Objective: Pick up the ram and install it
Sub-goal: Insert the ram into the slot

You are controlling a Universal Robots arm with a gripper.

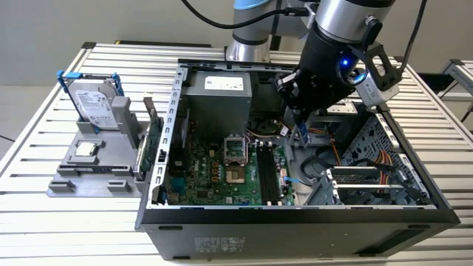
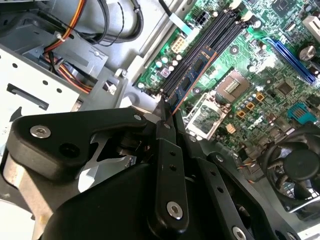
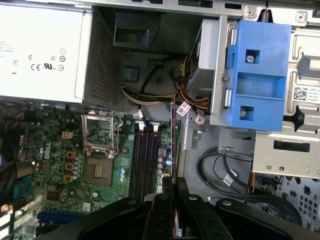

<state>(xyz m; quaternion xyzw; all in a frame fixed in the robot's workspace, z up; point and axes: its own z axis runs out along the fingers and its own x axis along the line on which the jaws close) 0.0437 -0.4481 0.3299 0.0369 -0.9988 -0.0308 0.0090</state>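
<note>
Jaws clenched on the ram (image 2: pixel 192 75): in the second wrist view the gripper (image 2: pixel 164 116) pinches the near end of the blue stick, w/ black chips along it, and the stick runs out from the fingertips over the black memory slots (image 2: pixel 215 40) of the green motherboard (image 2: pixel 260 85). In the first wrist view the gripper (image 3: pixel 172 187) holds the ram (image 3: pixel 173 145) edge-on, a thin line just beside the slots (image 3: pixel 142 160), on the side toward the drive cage; can't tell whether its edge touches a slot. In the exterior view the gripper (image 1: pixel 302 123) hangs inside the open PC case (image 1: pixel 296 221), ram (image 1: pixel 302 134) upright below it, to the right of the board's slots. Empty CPU socket (image 3: pixel 98 134) sits beside the slots; power supply (image 3: pixel 40 50) and blue drive bracket (image 3: pixel 257 70) farther back. Outside the case, on the slatted table (image 1: pixel 44 221) at the exterior view's left, a gray holder (image 1: pixel 92 172) carries a hard drive in blue frame (image 1: pixel 92 105) and a green card (image 1: pixel 152 147) on edge.
</note>
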